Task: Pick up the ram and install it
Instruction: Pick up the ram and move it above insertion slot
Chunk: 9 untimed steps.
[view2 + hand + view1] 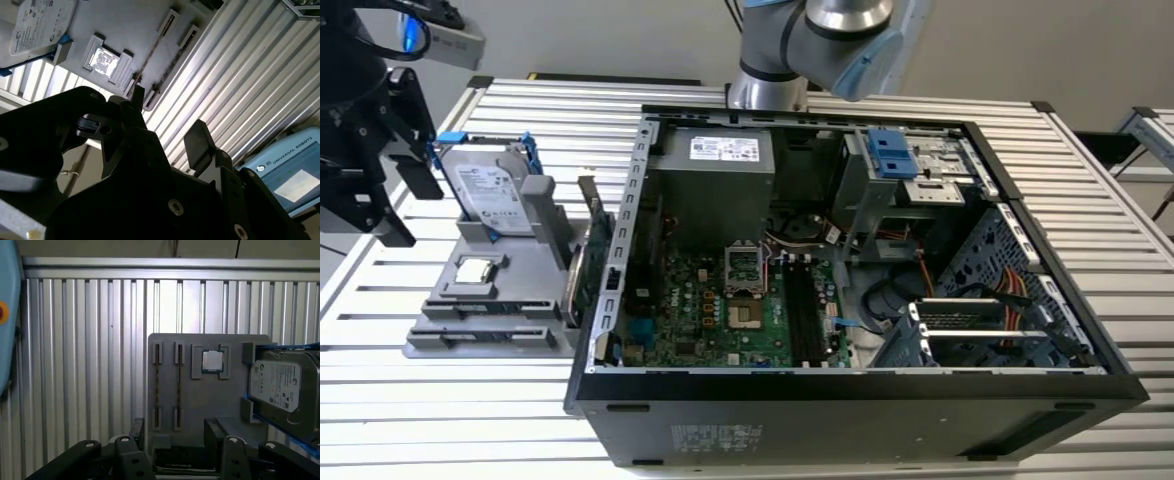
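The first wrist view is looking down on the grey holder (200,405). The ram (178,387) is standing on its thin edge in a slot there, with a second stick (157,387) just beside it and the chip (212,361) and hard drive (280,385) past its other side. The gripper (175,427) is hanging by the holder's edge near the ram's end, fingers (215,432) wide apart, holding nothing. The exterior view is showing the open computer case (854,400) just beside the holder at 3 o'clock, and worktop (454,420) slats giving room at 6 o'clock. There the ram's long side is running from 9 to 3 o'clock
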{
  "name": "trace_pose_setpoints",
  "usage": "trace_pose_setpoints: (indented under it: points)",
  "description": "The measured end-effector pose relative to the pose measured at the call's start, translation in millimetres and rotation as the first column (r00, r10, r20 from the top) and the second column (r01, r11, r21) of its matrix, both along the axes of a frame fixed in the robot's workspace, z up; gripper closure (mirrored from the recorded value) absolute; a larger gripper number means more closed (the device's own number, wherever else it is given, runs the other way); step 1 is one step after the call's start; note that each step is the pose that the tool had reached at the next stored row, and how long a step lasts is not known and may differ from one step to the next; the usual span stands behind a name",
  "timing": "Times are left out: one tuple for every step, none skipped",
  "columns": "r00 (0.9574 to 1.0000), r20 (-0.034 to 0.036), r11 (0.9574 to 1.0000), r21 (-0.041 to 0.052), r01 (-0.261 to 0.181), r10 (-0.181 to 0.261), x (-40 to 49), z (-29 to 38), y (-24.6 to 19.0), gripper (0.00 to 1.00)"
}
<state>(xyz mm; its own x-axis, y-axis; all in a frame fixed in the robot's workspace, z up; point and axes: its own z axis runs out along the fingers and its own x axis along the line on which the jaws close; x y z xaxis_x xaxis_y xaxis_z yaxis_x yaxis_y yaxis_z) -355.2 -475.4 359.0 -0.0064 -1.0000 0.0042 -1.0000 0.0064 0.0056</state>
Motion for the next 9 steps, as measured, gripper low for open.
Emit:
trace_pose_setpoints:
  points:
    - [1.0,0.0,1.0,0.0,0.005,-0.005,-0.1,-0.7,0.0,0.0]
    - [0.9999,0.0,0.9999,-0.0001,0.011,-0.011,-0.1,-1.3,0.1,0.0]
    - [0.9998,0.0,0.9998,-0.0002,0.018,-0.018,-0.1,-1.9,0.1,0.0]
    - [0.9997,0.0,0.9997,-0.0001,0.025,-0.025,-0.1,-2.5,0.1,0.0]
    - [0.9995,0.0,0.9995,-0.0001,0.031,-0.031,-0.1,-3.1,0.1,0.0]
    - [0.9994,0.0,0.9994,-0.0001,0.035,-0.035,-0.1,-3.4,0.1,0.0]
    - [0.9994,0.0,0.9994,-0.0001,0.035,-0.035,-0.1,-3.8,0.1,0.0]
    - [0.9994,0.0,0.9994,-0.0001,0.035,-0.035,-0.1,-4.2,0.1,0.0]
    - [0.9994,-0.0001,0.9994,-0.0002,0.035,-0.035,-0.2,-4.3,0.1,0.0]
